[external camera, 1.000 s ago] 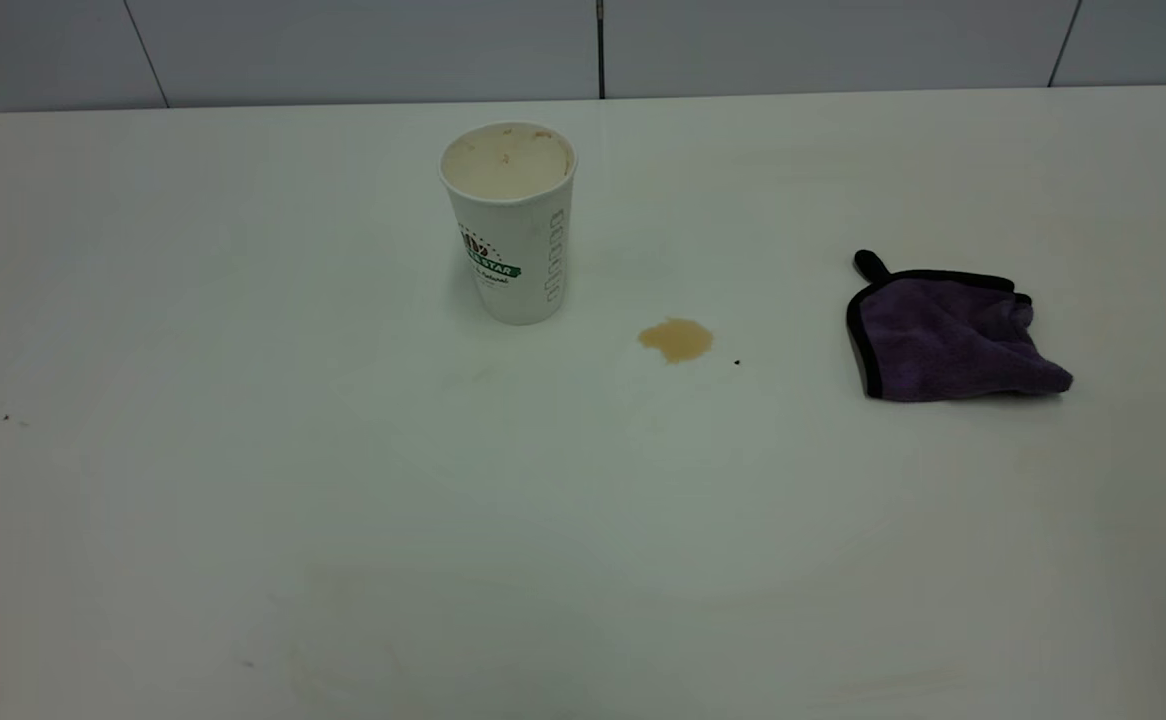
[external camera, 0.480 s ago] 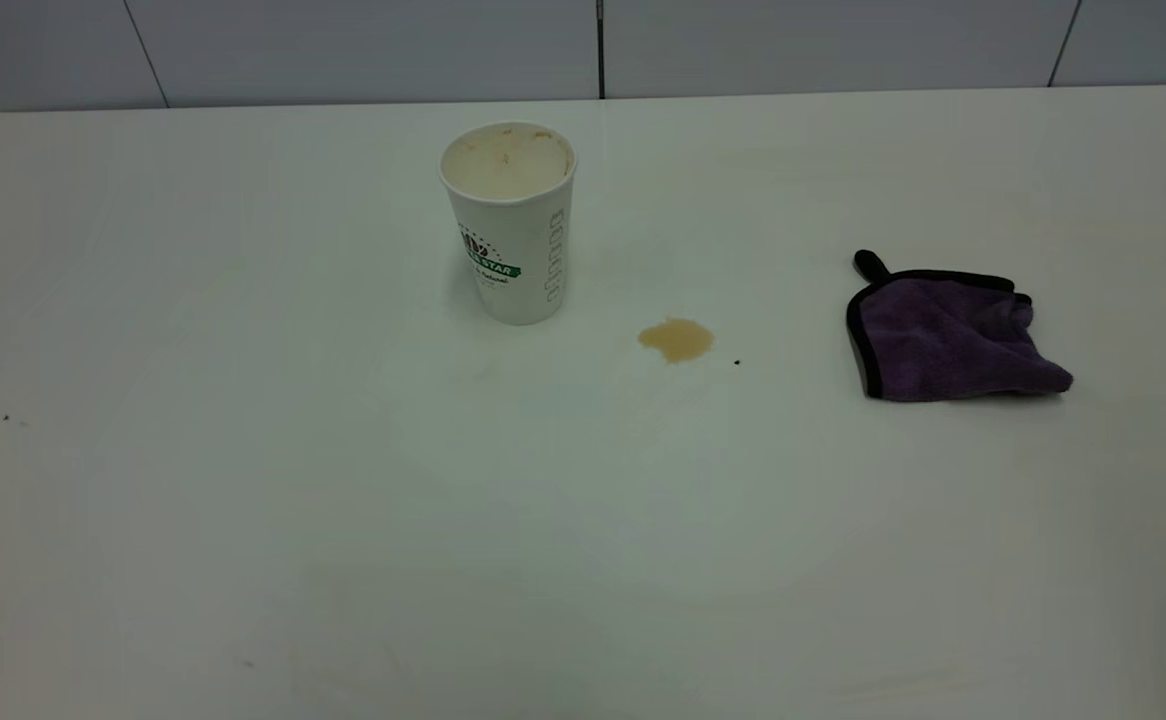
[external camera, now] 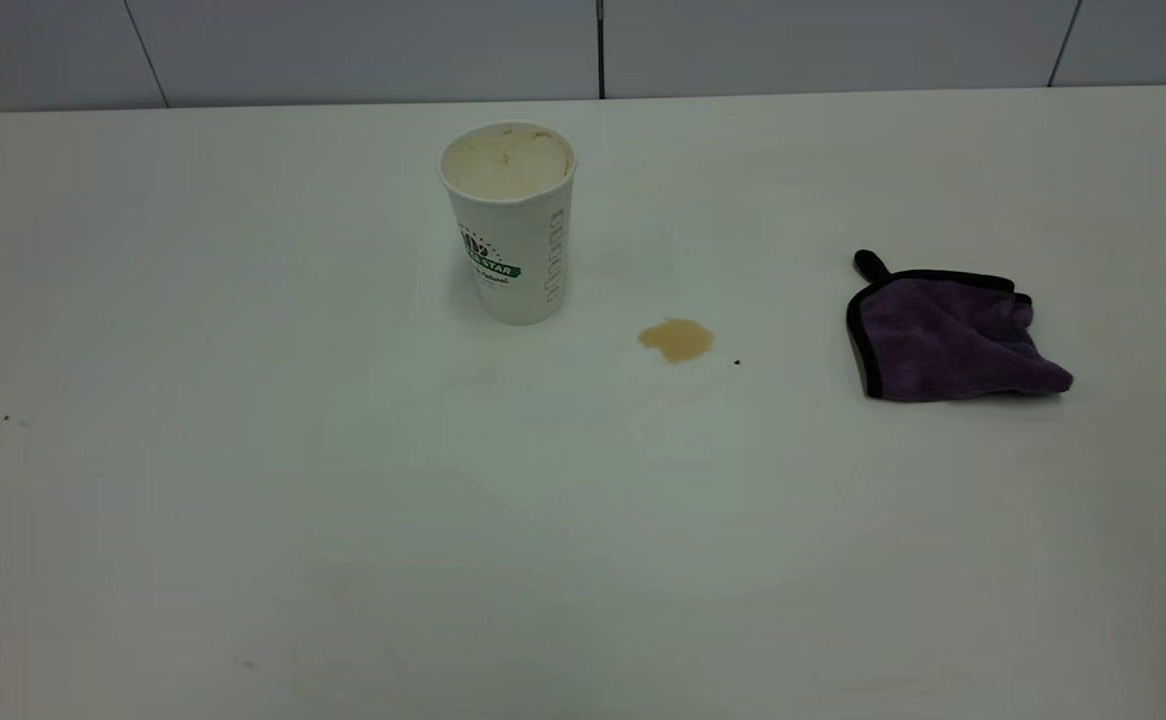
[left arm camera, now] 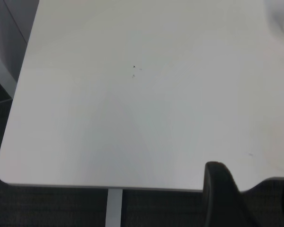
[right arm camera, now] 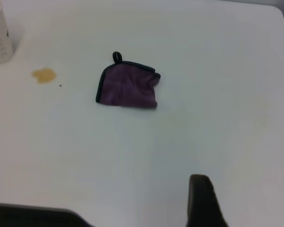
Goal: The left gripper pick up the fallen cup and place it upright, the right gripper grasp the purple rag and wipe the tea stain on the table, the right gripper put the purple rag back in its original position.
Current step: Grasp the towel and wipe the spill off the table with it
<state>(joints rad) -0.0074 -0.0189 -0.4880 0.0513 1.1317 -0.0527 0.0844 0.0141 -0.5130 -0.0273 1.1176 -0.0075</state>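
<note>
Cup standing upright, stain and rag lying untouched on the tabletop.

Nearest the camera, the front of the tabletop is lying bare, and neither arm is showing in the exterior view. The left tool is hovering over the tabletop's near corner in its wrist view, one dark finger showing, and it is part open. The right tool is showing only one dark finger, and it is part open too. Farther back, the tea stain is sitting right of centre, a tiny black speck just beside it. The purple rag is lying crumpled at mid-right. The cup is standing at upper centre.
</note>
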